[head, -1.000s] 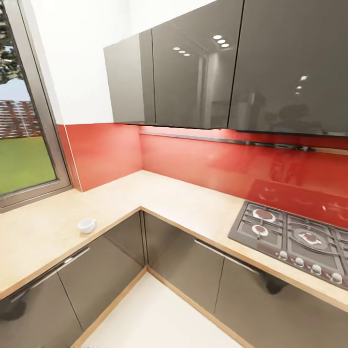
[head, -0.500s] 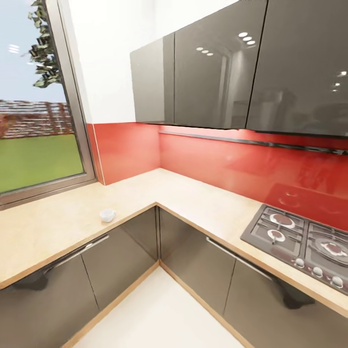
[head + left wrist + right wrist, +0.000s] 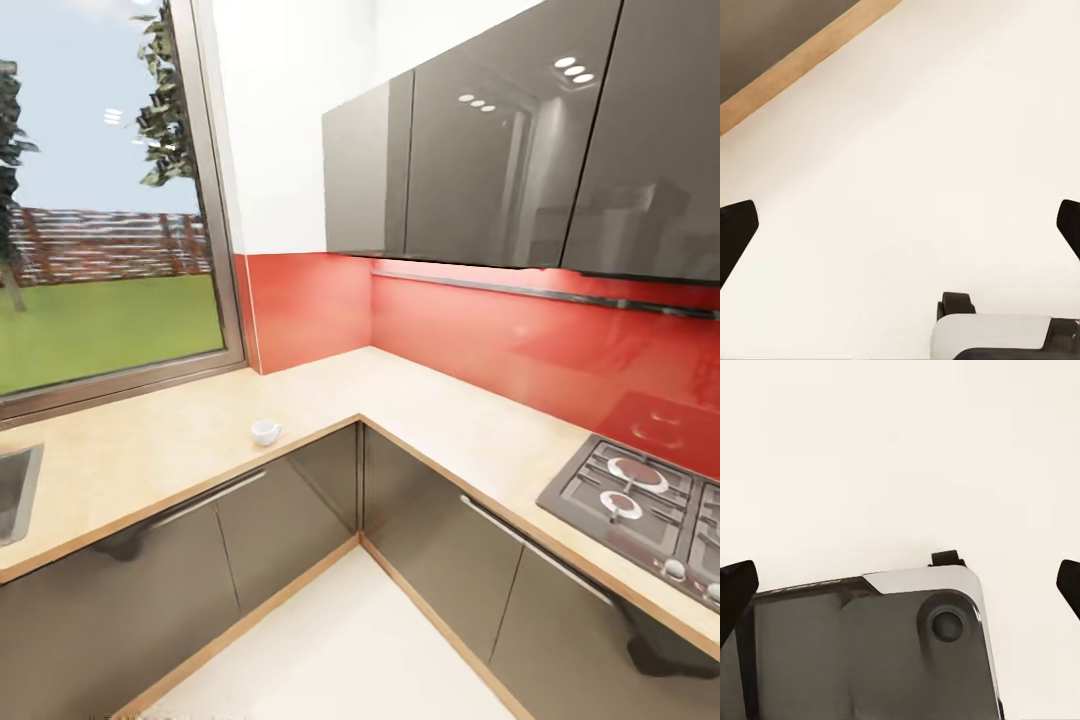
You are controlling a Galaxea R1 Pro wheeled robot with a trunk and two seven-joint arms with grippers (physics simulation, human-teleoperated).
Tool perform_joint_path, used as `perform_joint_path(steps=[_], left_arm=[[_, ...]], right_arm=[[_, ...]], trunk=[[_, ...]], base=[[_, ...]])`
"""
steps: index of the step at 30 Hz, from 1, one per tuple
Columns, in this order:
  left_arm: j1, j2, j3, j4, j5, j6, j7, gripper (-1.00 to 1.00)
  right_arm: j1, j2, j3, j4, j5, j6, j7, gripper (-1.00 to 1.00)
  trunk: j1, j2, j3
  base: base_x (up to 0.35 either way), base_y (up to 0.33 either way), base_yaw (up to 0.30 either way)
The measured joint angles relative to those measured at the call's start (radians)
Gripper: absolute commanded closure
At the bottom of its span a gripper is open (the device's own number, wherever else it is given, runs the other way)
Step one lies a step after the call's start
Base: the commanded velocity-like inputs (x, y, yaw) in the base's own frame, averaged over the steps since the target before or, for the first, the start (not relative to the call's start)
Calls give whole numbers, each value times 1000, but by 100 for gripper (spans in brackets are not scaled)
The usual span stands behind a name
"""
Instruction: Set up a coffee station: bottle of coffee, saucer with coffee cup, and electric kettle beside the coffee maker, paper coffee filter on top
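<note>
The steel sink (image 3: 12, 490) set into the beige L-shaped desk (image 3: 440, 420) is cut off at the head view's left edge, so its basin cannot be read for contents, and the black gas hob (image 3: 640, 500) on the other run of the desk is cropped at the right edge, with two burners and a few knobs showing. The small white coffee cup (image 3: 265, 431) stands upright on the desk near its front edge, beside the inner corner and below the large window (image 3: 100, 230); its inside is too small to make out. Glossy grey wall cupboards (image 3: 500, 150) hang closed above the red glass backsplash (image 3: 500, 340), and the grey base cabinet doors (image 3: 300, 510) under the desk are shut as well, so whatever they hold is hidden. In the left wrist view the left claw (image 3: 900, 232) is spread wide, only its two dark fingertips (image 3: 735, 232) entering at the frame's edges, over the pale cream floor (image 3: 915, 150), with part of the robot's base below. In the right wrist view the right claw (image 3: 900, 592) is likewise spread, above the robot's glossy dark base (image 3: 870, 652).
</note>
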Motion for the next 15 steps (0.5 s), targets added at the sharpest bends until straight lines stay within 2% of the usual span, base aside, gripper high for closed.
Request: perform_joint_path(steps=[15], left_arm=[[0, 0, 0, 0, 0, 0, 0, -100]], right_arm=[[0, 0, 0, 0, 0, 0, 0, -100]], trunk=[[0, 0, 0]], base=[[0, 0, 278]])
